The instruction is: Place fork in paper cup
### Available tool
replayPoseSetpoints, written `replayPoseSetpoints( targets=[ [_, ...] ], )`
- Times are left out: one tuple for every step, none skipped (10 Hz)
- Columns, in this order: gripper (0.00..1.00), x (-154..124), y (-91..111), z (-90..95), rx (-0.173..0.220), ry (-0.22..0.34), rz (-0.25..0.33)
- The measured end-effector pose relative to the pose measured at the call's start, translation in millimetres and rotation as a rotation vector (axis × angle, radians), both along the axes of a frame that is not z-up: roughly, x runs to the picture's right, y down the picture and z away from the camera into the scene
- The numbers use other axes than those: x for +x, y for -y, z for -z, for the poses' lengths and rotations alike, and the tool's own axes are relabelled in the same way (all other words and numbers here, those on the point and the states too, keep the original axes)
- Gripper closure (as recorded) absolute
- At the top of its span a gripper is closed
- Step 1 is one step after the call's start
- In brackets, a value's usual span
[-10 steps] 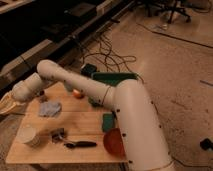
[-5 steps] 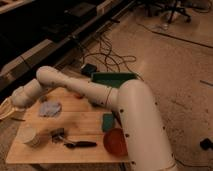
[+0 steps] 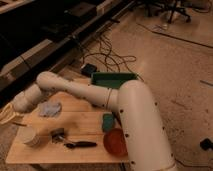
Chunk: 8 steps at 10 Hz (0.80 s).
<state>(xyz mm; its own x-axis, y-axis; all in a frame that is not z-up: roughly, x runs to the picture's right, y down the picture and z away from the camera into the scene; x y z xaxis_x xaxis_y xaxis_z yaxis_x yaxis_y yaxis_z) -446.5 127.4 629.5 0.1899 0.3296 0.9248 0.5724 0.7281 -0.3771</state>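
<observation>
The paper cup (image 3: 27,135) stands upright at the front left corner of the wooden table (image 3: 80,120). My gripper (image 3: 8,114) is at the far left edge of the view, just past the table's left edge and a little above and left of the cup. A thin slender stick, the fork (image 3: 19,123), juts from the gripper toward the cup's rim and hangs in the air, so the gripper is shut on it. The fork's tip is above and left of the cup, not inside it.
A blue-grey cloth (image 3: 50,108) lies under the forearm. A small metal object (image 3: 57,133) and a black-handled tool (image 3: 80,144) lie right of the cup. A green sponge (image 3: 108,121), a red bowl (image 3: 116,141) and a green tray (image 3: 115,80) are further right. Cables cover the floor behind.
The gripper with the fork has moved down, closer to the cup. The things on the table have not moved.
</observation>
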Motion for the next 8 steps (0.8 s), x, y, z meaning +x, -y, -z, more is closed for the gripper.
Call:
replayPoseSetpoints(
  targets=[
    [1.00, 0, -4, -3.5, -0.006, -0.004, 0.003],
    [1.00, 0, -7, -6.8, -0.013, -0.006, 0.008],
    [1.00, -1, -11, -8.2, -0.016, -0.007, 0.014],
    [1.00, -3, -15, -9.4, -0.020, -0.008, 0.024],
    [1.00, -3, -18, -11.0, -0.024, -0.009, 0.033],
    [1.00, -4, -21, -13.5, -0.032, -0.012, 0.036],
    [1.00, -3, -24, -17.3, -0.040, -0.016, 0.041],
    [1.00, -3, -26, -20.2, -0.044, -0.018, 0.043]
  ],
)
